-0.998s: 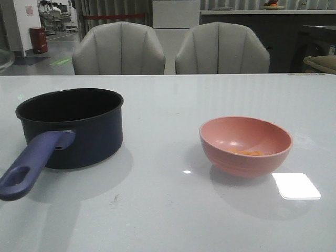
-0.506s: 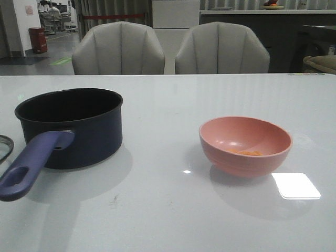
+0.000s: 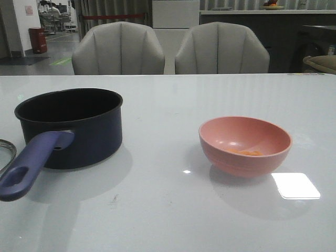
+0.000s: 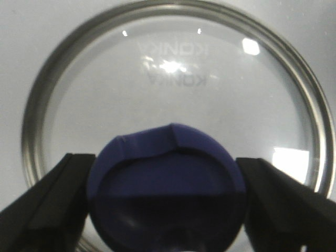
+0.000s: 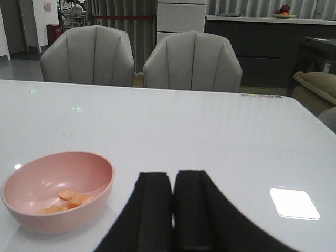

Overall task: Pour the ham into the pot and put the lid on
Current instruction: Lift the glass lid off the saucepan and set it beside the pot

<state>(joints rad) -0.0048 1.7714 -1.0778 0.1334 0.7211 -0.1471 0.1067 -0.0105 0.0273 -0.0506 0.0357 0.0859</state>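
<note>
Left gripper (image 4: 167,202), in its wrist view, has its two black fingers (image 4: 50,199) set against either side of the dark blue knob of the lid (image 4: 173,94), whose clear glass and silver rim lie flat on the white table (image 4: 21,42). Front view: the pot (image 3: 71,126) stands open and upright with its purple-blue handle toward the camera, an edge of the lid just beside that handle on the side away from the pink bowl (image 3: 244,145), which sits well apart and holds the ham (image 3: 247,153). Right wrist view: the right gripper (image 5: 173,205) hangs near the bowl with its fingers pressed together on nothing, the ham pieces lying low inside the bowl.
</note>
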